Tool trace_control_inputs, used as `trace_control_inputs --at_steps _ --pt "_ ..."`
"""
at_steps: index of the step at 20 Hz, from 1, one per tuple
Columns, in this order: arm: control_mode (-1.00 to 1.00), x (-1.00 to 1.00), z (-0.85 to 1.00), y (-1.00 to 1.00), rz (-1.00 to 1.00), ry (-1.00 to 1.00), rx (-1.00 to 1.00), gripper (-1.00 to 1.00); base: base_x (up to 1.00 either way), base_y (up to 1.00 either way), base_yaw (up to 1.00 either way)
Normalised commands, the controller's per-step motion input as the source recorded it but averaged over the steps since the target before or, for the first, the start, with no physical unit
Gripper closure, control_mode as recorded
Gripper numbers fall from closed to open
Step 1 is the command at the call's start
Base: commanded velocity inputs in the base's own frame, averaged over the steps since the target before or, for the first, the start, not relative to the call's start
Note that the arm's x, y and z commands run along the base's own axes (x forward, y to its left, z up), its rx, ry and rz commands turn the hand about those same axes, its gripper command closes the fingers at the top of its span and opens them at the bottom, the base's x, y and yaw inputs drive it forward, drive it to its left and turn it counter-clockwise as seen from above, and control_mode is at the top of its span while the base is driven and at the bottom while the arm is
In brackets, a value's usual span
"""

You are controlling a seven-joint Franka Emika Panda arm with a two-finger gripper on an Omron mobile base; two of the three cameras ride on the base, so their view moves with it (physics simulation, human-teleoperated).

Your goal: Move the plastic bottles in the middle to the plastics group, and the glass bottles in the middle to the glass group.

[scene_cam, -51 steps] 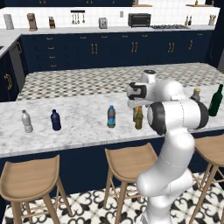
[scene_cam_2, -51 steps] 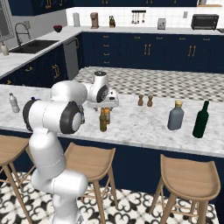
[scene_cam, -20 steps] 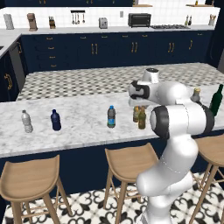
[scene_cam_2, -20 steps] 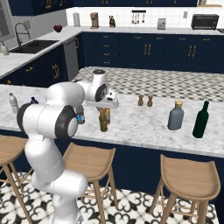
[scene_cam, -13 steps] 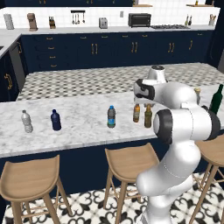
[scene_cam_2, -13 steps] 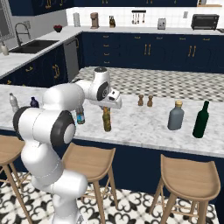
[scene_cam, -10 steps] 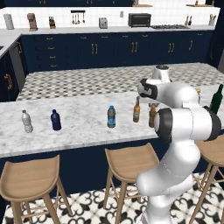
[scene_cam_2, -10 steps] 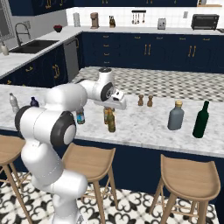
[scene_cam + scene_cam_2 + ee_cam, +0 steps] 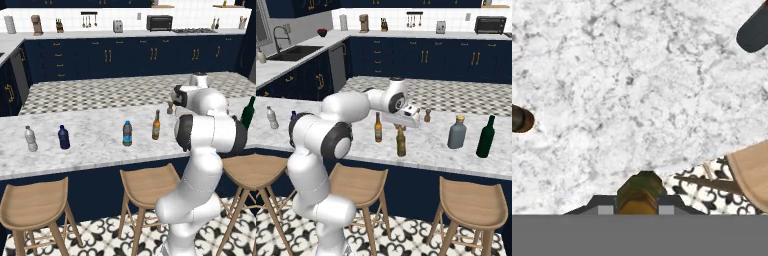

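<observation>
White marble tabletop carries a row of bottles — pale bottle, navy bottle, blue-capped bottle, amber bottle, grey-blue bottle, green wine bottle.

From the left base camera my own arm hides the olive-green bottle I hold, and the green wine bottle at three o'clock shows only partly past my elbow. In the hand view the held bottle is cut off at six o'clock, a dark bottle runs off at one o'clock, and another bottle is clipped at nine o'clock
</observation>
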Motion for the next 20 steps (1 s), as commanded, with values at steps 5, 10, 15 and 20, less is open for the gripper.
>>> trace_control_inputs --at_steps 5,10,15,20 --pt "-1.00 0.34 0.04 -0.61 -0.04 0.16 0.03 1.00 0.00 0.00 0.00" --pt "-1.00 0.44 0.03 -0.59 0.00 0.17 0.09 1.00 0.00 0.00 0.00" --pt "-1.00 0.27 0.00 -0.59 0.00 -0.05 0.08 1.00 0.00 0.00 0.00" --pt "-1.00 0.21 0.00 -0.52 -0.01 -0.12 0.06 1.00 0.00 0.00 0.00"
